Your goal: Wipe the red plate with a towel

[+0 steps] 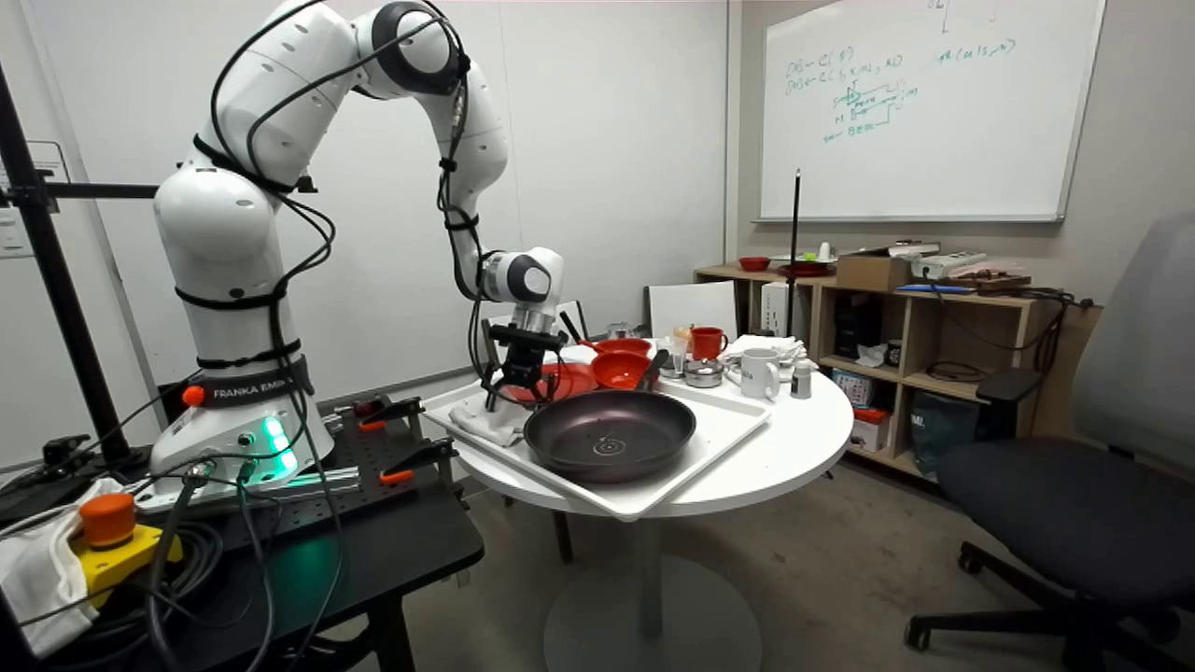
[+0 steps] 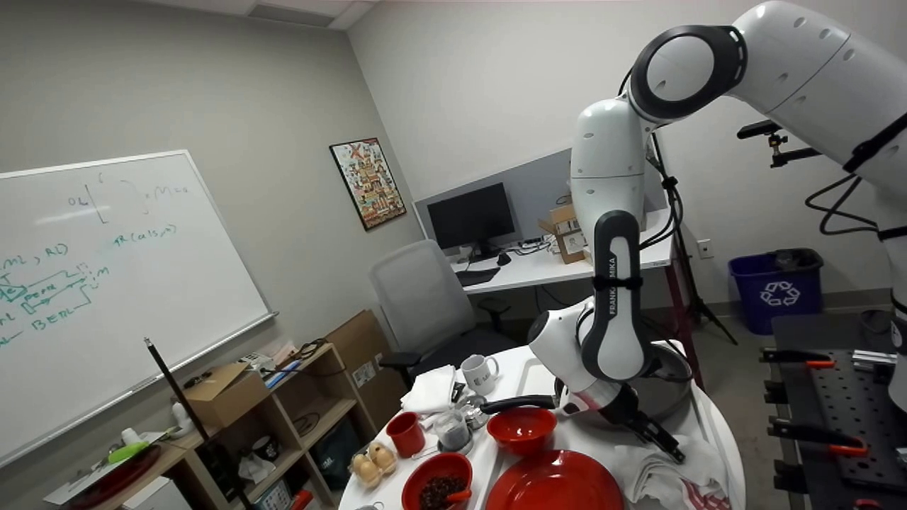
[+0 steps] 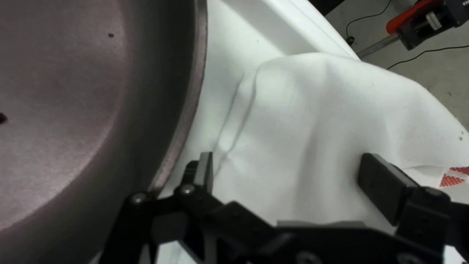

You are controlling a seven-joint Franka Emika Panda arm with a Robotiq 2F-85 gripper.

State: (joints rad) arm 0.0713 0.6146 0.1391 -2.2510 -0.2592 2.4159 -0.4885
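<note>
One smooth, round white tabletop (image 1: 803, 439) carries one flat white tray (image 1: 728, 415) with a raised rim, bearing one dark round pan (image 1: 611, 439) with smooth, curved walls. In an exterior view, one shallow, glossy red round plate (image 2: 560, 485) lies near, just left of one creased white cloth towel (image 2: 666, 482) with red patches. The black tool (image 3: 287, 159) has its two blocky fingers spread wide over the towel, gripping nothing. Around the plate's left and far sides are two red round bowls (image 2: 521, 428), then one red mug (image 2: 406, 433) and one printed white mug (image 2: 478, 375).
</note>
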